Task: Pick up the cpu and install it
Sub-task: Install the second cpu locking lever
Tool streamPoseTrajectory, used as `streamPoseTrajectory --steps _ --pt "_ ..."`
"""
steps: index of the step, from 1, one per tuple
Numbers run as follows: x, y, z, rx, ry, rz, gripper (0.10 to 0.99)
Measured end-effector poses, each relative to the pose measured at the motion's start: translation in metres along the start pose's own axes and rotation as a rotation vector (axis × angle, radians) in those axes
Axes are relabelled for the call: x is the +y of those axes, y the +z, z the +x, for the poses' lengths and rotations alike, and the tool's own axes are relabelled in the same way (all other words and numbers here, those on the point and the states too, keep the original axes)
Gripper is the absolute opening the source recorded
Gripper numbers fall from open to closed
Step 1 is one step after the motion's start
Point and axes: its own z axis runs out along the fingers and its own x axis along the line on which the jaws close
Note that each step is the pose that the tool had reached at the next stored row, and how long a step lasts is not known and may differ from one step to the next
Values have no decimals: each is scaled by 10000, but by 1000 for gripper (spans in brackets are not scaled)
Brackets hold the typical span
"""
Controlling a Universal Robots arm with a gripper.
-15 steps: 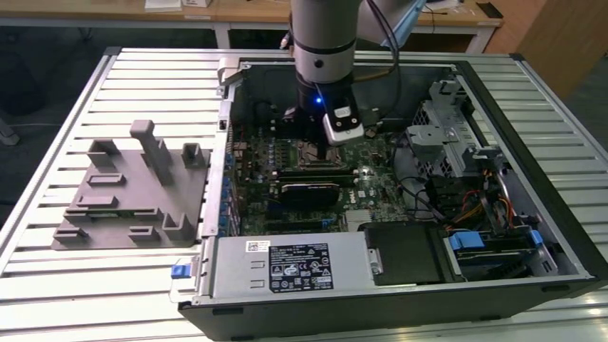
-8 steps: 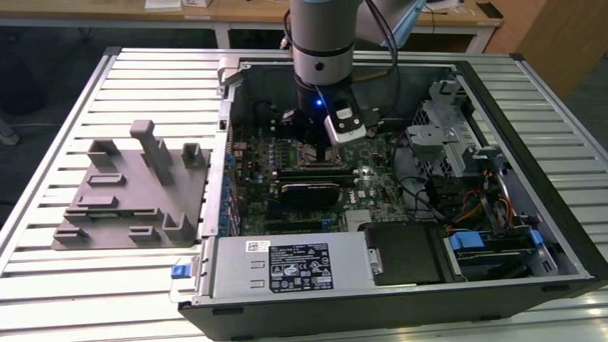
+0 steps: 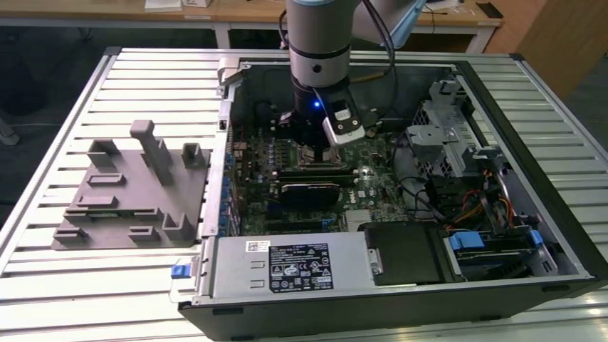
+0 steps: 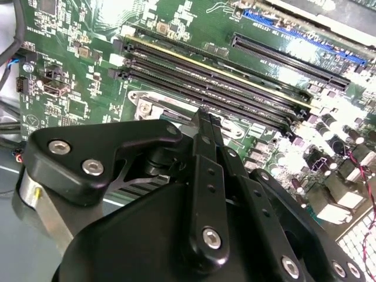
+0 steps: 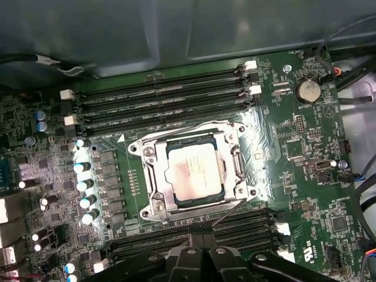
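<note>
Gleaming silvery-white, the cpu (image 5: 194, 173) sits square in its socket (image 5: 191, 176); gripper (image 5: 202, 239) closed, empty.

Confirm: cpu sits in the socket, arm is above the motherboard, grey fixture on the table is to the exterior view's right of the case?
Wrong side. The grey fixture lies to the exterior view's left of the case, as the exterior view shows. The cpu does sit in the socket, arm above the motherboard.

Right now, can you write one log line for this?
cpu: sitting in socket | pincer: above motherboard, beside socket | grip: closed, empty
</note>
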Motion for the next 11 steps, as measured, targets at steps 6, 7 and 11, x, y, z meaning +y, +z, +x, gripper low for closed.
streamPoseTrajectory --steps 6,7,11 --pt "-34 32 16 5 2 -33 106" --pt "-46 41 22 12 2 -65 106" --pt "-95 65 54 63 5 -317 106"
